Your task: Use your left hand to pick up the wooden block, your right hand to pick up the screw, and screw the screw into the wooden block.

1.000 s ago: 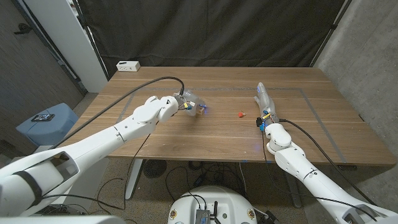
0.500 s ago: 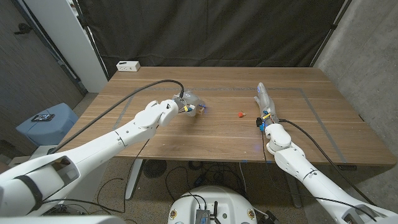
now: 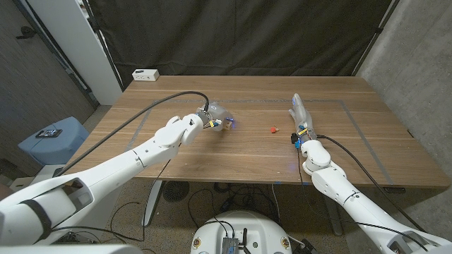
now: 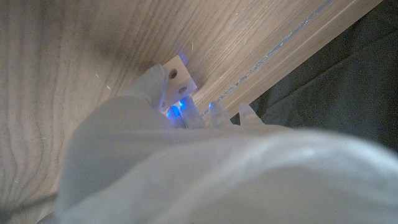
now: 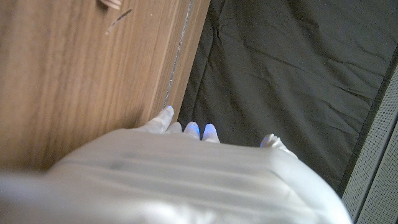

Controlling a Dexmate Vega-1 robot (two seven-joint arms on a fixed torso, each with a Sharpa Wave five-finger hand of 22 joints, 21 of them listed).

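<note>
The wooden block (image 4: 177,76) is small and pale, with two dark holes in one face. It lies on the bench (image 3: 353,152) left of centre, at the fingertips of the left hand (image 3: 214,117); whether the fingers (image 4: 152,81) already grip it I cannot tell. The screw (image 3: 272,130), a small red-orange piece, lies near the bench's middle, between the two hands. The right hand (image 3: 300,113) stands beside it, fingers extended and holding nothing. A white box (image 3: 146,74) sits at the far left corner.

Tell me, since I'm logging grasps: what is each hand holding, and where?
Left hand touches the wooden block's end; a firm hold cannot be told. Right hand holds nothing.
</note>
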